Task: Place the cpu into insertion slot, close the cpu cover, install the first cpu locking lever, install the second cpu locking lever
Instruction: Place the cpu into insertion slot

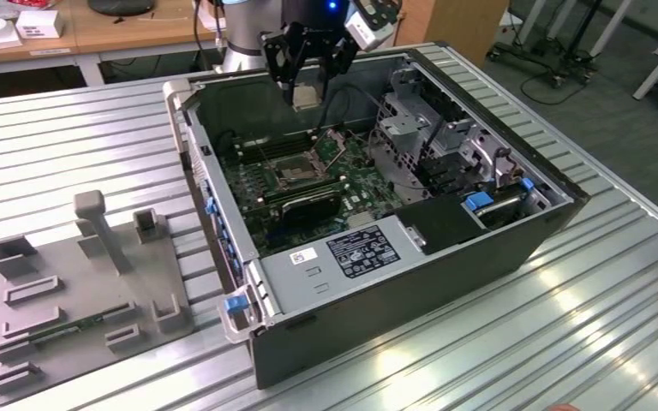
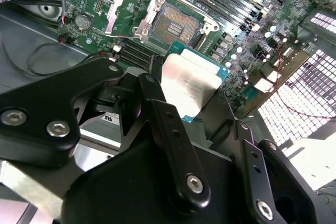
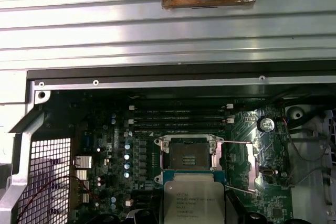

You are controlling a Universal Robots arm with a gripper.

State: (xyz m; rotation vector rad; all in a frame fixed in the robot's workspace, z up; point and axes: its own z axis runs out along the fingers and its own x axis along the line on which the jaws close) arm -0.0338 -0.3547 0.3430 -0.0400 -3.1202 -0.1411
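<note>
Remote view of my arm: the gripper (image 1: pixel 305 86) is matte black, built of flat linkage bars (image 2: pixel 168 145) pinned with silver socket-head screws (image 2: pixel 195 183). In the exterior view I see a blue light ring (image 1: pixel 331 7) at twelve o'clock of the gripper, a white housing (image 1: pixel 366 29) at one o'clock, and the silver-grey arm tube (image 1: pixel 237 53) with black cables (image 1: pixel 202 34) at ten o'clock.

The computer case (image 1: pixel 421 291) lies open on the slatted table (image 1: pixel 55 154), with a fixture plate (image 1: pixel 78 291) close beside it on the exterior view's left. Inside, the insertion slot (image 3: pixel 186 156) sits on the motherboard (image 1: pixel 358 184) near the memory slots (image 3: pixel 178 116), the cpu cover (image 3: pixel 239 166) folded open just beside it. The cpu (image 2: pixel 189 85) hangs in the gripper (image 1: pixel 304 90) above the board, clear of the slot.
</note>
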